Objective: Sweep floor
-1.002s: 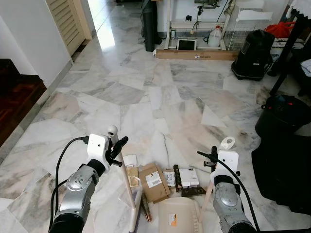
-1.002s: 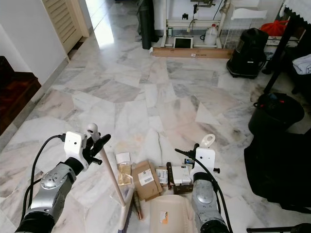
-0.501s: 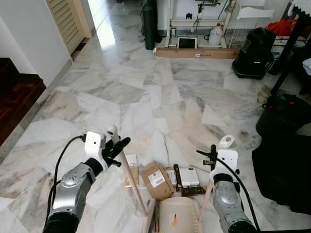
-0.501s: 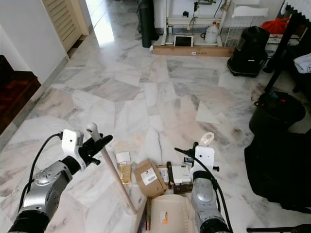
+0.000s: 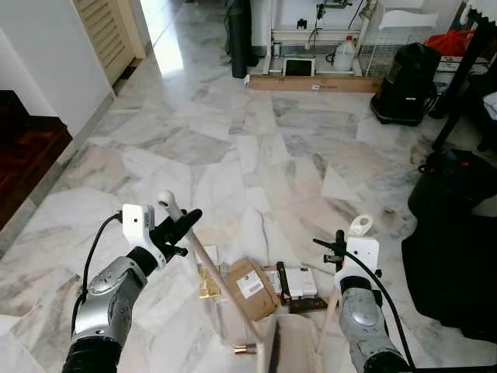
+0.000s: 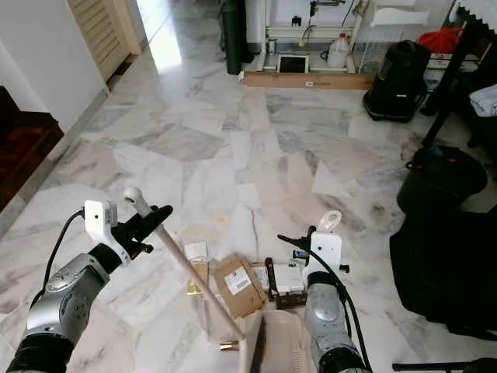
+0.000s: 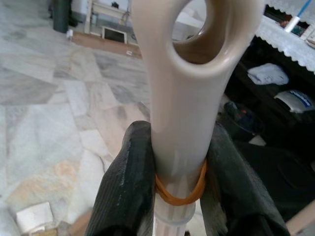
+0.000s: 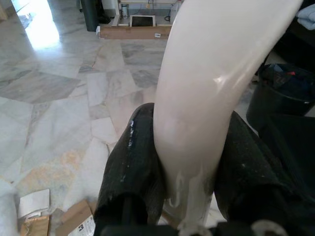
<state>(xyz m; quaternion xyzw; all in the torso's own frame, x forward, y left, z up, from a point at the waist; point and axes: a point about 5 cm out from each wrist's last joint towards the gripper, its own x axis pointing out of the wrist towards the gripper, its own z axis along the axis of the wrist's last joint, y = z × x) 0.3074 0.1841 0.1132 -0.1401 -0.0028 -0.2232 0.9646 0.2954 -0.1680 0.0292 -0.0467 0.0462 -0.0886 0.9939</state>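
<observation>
At the bottom centre of the head views, the dustpan (image 5: pixel 293 350) lies on the marble floor (image 5: pixel 256 148), its long pale handle (image 5: pixel 357 228) rising to the lower right, where the right gripper (image 8: pixel 183 162) has its two black fingers clamped on it. Just above the dustpan sits the litter: a brown cardboard box (image 5: pixel 250 288) with a white label, a small white box (image 5: pixel 297 281), a dark flat packet (image 5: pixel 308 306) and a white scrap of paper (image 5: pixel 207 253), all close together in the lower middle of the frame. The broom stick (image 6: pixel 186 270) slants from the lower centre up to the left, crossing beside the cardboard box. The left gripper (image 7: pixel 178 172), at lower left, has its fingers shut tight around the stick just under its looped end (image 5: pixel 165 198), with an orange rubber band (image 7: pixel 180 192) round the stick between the fingers. Farther off, at upper right, stand a black vacuum cleaner (image 5: pixel 404 76) and a black bin (image 5: pixel 453 183); a long flat carton (image 5: pixel 314 84) lies along the top centre, and a louvred door (image 5: pixel 109 31) is at upper left
</observation>
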